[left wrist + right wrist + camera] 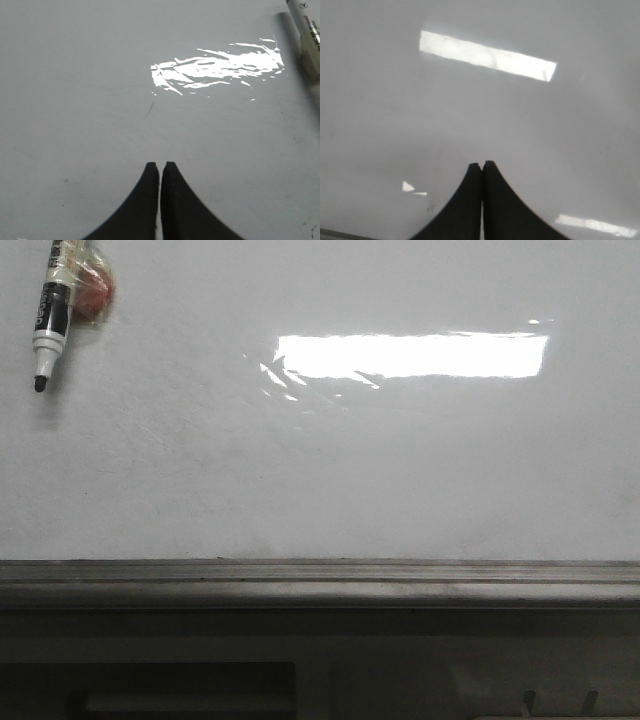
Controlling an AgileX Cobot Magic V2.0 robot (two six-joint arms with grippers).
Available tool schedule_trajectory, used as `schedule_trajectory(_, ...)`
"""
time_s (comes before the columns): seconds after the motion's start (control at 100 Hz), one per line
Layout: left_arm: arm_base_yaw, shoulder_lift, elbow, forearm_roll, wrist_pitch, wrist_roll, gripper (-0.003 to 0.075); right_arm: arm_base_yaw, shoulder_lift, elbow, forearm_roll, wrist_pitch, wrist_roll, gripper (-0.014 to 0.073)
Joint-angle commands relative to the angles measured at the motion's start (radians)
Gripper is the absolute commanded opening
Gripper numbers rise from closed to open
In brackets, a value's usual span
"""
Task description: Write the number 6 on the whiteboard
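Across the whiteboard (320,470) no stroke shows yet; the number 6 is not on it in any view, only a bright strip of glare and faint smudges. Marker (50,315) sits at the board's upper left corner in the front view, uncapped tip pointing down, taped to a reddish round piece (93,292) behind it. Grey ledge (320,580) runs along the board's lower edge. My left gripper (160,166) has its fingers pressed together, nothing between them; the marker's barrel shows at the edge of that wrist view, well apart from my fingertips. My right gripper (482,164) is likewise closed on nothing, over bare board. Judgement: task at its start, pen not yet in hand. Risks from here: with fingers this tight I cannot take the marker unless I part them first; the tape and the round piece may resist or drag when I pull; a crooked grasp could tilt the tip and leave a stray mark or a skipped line; glare may hide thin strokes from the cameras.
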Motion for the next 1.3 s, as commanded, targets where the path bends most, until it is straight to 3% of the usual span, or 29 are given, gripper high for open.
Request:
schedule_trajectory(0.0,-0.007,-0.031,0.048,-0.009,-0.073,-0.008,-0.0020,-0.004,-0.018,0.023,-0.008,-0.078,0.002,-0.0065)
schedule_trajectory(0.87,-0.007,-0.031,0.048,-0.022,-0.090,-0.008,-0.0020,-0.004,-0.018,0.023,-0.010,-0.083,0.002,-0.0065)
schedule_trajectory(1.08,-0.007,-0.031,0.048,-0.143,-0.093,-0.008,-0.0020,-0.004,-0.018,0.023,0.159,-0.097,0.002,-0.0065)
schedule_trajectory(1.29,-0.007,-0.031,0.048,-0.402,-0.097,-0.008,-0.0020,-0.004,-0.018,0.023,0.360,-0.167,0.002,-0.0065)
